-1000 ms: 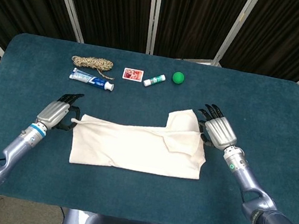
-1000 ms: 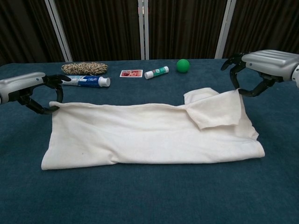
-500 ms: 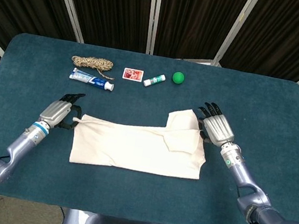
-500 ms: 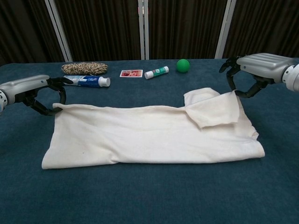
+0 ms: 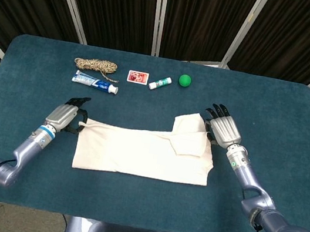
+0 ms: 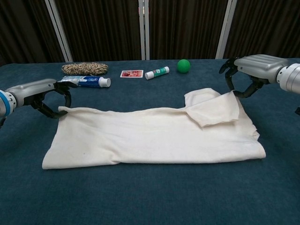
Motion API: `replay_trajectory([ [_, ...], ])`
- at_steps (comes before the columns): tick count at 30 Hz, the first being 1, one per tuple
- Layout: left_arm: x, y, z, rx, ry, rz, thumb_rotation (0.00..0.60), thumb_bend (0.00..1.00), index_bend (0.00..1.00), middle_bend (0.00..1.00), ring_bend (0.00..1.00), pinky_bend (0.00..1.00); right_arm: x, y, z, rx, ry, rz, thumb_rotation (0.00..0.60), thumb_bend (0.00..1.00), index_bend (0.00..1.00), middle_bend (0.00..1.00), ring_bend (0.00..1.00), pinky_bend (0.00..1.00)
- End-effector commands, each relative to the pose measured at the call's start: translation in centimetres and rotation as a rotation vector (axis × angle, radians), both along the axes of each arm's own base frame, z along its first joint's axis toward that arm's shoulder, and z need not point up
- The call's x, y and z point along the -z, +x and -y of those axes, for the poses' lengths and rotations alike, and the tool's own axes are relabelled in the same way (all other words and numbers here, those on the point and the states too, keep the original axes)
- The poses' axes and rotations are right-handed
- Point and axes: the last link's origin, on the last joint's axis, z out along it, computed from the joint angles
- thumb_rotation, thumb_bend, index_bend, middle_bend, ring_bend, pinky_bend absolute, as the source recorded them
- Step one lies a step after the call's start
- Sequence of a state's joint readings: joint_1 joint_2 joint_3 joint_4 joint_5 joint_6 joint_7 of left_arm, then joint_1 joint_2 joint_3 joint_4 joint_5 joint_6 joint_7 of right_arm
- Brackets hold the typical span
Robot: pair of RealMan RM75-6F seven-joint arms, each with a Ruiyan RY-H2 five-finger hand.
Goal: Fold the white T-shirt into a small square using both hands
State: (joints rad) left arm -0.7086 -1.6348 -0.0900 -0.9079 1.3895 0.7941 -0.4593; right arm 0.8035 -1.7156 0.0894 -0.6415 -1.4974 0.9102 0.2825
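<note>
Left hand (image 6: 44, 93), right hand (image 6: 251, 70) pinch T-shirt (image 6: 150, 136) far corners

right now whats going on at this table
A two-armed robot is folding a white T-shirt on a blue table. The shirt lies as a long flat band, one sleeve flopped over near its right end. The left hand pinches the far left corner and the right hand grips the far right corner, both low over the cloth. A rope bundle, toothpaste, card, glue stick and green ball sit untouched behind.
</note>
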Motion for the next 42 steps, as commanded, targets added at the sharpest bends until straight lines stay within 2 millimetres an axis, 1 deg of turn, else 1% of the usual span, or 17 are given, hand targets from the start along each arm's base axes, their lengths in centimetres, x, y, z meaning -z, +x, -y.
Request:
replay_trajectory([
  [1, 0.2, 0.0, -0.1, -0.001, 0.002, -0.001, 0.600, 0.61, 0.83, 0.00, 0.00, 0.00, 0.1, 0.0, 0.1, 0.005, 0.000, -0.001, 0.600, 0.43, 0.74, 0.17, 0.00, 0.00],
  [7, 0.3, -0.3, -0.4, -0.010, 0.009, -0.008, 0.600, 0.61, 0.79, 0.00, 0.00, 0.00, 0.2, 0.2, 0.3, 0.005, -0.002, 0.003, 0.600, 0.43, 0.74, 0.17, 0.00, 0.00],
  [10, 0.3, -0.4, -0.4, -0.014, 0.000, -0.019, 0.600, 0.61, 0.72, 0.00, 0.00, 0.00, 0.3, 0.2, 0.4, 0.008, -0.002, 0.002, 0.600, 0.43, 0.74, 0.17, 0.00, 0.00],
  [13, 0.3, -0.6, -0.4, -0.017, -0.010, -0.029, 0.600, 0.61, 0.50, 0.00, 0.00, 0.00, 0.4, 0.2, 0.5, 0.013, -0.003, 0.003, 0.600, 0.43, 0.74, 0.17, 0.00, 0.00],
  [15, 0.2, -0.6, -0.4, -0.017, -0.012, -0.033, 0.600, 0.61, 0.25, 0.00, 0.00, 0.00, 0.4, 0.1, 0.5, 0.015, -0.003, 0.003, 0.600, 0.43, 0.74, 0.17, 0.00, 0.00],
  [17, 0.1, -0.6, -0.4, -0.015, -0.008, -0.030, 0.600, 0.61, 0.08, 0.00, 0.00, 0.00, 0.5, 0.1, 0.4, 0.017, -0.004, 0.004, 0.600, 0.43, 0.74, 0.17, 0.00, 0.00],
  [18, 0.0, -0.7, -0.4, -0.012, -0.007, -0.032, 0.600, 0.61, 0.03, 0.00, 0.00, 0.00, 0.6, 0.0, 0.4, 0.018, -0.004, 0.003, 0.600, 0.43, 0.74, 0.17, 0.00, 0.00],
  [20, -0.2, -0.7, -0.4, -0.006, -0.007, -0.042, 0.600, 0.61, 0.00, 0.00, 0.00, 0.00, 0.6, 0.0, 0.4, 0.018, -0.005, 0.000, 0.600, 0.43, 0.74, 0.17, 0.00, 0.00],
  [26, -0.8, -0.5, -0.3, 0.011, 0.001, -0.038, 0.600, 0.61, 0.00, 0.00, 0.00, 0.00, 0.8, -0.1, 0.4, 0.022, -0.005, -0.004, 0.600, 0.43, 0.74, 0.17, 0.00, 0.00],
  [34, -2.4, -0.1, -0.4, 0.035, 0.049, -0.015, 0.600, 0.61, 0.00, 0.00, 0.00, 0.00, 0.8, -0.3, 0.5, 0.025, -0.015, -0.018, 0.600, 0.43, 0.73, 0.17, 0.00, 0.00],
  [39, -3.0, 0.0, -0.4, 0.038, 0.059, -0.010, 0.600, 0.61, 0.00, 0.00, 0.00, 0.00, 0.9, -0.3, 0.6, 0.025, -0.022, -0.028, 0.600, 0.42, 0.73, 0.16, 0.00, 0.00],
  [42, -3.4, 0.1, -0.3, 0.040, 0.066, -0.013, 0.600, 0.61, 0.00, 0.00, 0.00, 0.00, 1.0, -0.4, 0.7, 0.032, -0.024, -0.034, 0.600, 0.39, 0.70, 0.16, 0.00, 0.00],
])
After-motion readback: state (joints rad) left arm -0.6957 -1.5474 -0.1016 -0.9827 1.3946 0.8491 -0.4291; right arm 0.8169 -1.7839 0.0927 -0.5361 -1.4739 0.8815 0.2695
